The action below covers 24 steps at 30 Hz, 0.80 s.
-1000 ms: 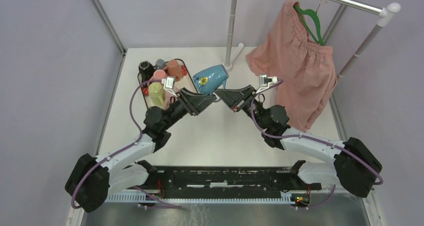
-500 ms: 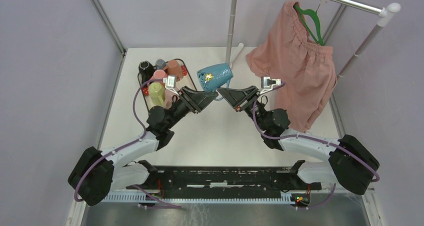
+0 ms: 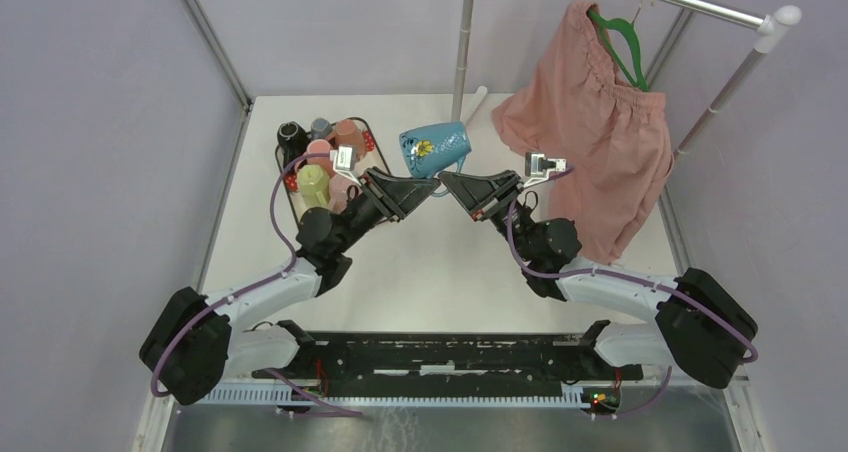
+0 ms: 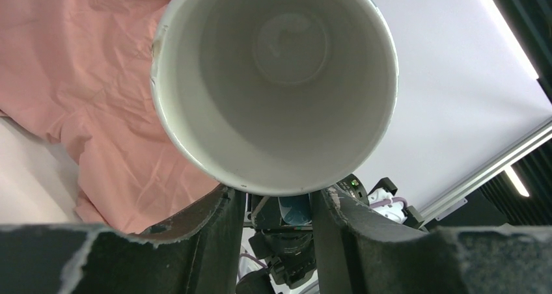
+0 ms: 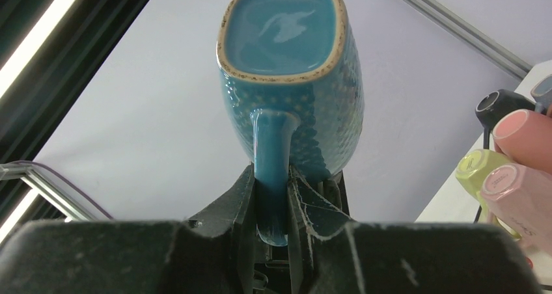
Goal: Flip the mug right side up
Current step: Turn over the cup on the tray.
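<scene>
Jaws of the right gripper (image 5: 270, 180) are clamped on the handle (image 5: 268, 138) of the blue mug (image 5: 312, 105), which is held aloft on its side just ahead, presumably for rotation. Facing it, the left gripper (image 4: 278, 200) is parted and empty beneath the rim (image 4: 273, 185), likely as support.

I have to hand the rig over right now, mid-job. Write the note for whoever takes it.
Right gripper: shut on the handle, holding the teal mug in the air above the table.
Left gripper: at the mug's mouth, both fingers below the lower rim; I cannot tell whether it grips.
Done: mug is off the table, lying on its side, mouth toward the left arm.
Left: tip it mouth up, set it on the table, release.
</scene>
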### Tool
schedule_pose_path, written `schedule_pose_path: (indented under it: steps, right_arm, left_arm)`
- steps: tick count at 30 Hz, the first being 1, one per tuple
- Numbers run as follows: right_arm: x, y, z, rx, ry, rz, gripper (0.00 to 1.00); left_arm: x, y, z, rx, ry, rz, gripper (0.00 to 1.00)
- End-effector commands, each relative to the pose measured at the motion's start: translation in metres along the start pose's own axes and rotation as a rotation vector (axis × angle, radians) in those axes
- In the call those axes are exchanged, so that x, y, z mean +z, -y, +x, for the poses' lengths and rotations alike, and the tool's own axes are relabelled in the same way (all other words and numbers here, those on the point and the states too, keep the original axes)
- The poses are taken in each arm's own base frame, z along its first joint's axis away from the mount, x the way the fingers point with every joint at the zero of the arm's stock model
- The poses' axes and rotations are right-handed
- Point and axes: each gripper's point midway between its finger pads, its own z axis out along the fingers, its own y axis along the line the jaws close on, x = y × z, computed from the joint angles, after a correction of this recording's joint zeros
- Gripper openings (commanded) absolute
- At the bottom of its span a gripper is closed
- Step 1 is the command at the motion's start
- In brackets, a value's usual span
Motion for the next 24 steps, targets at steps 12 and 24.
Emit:
schedule_pose_path:
  steps: [12, 24]
  right_arm:
    - [-0.004, -0.007, 0.027, 0.046, -0.123, -0.017, 0.0]
    - [-0.009, -0.001, 0.029, 0.04, -0.131, 0.003, 0.0]
  left_arm:
    - [0.018, 0.042, -0.01, 0.1, -0.031, 0.104, 0.37]
    - [0.013, 0.051, -0.013, 0.148, -0.016, 0.133, 0.02]
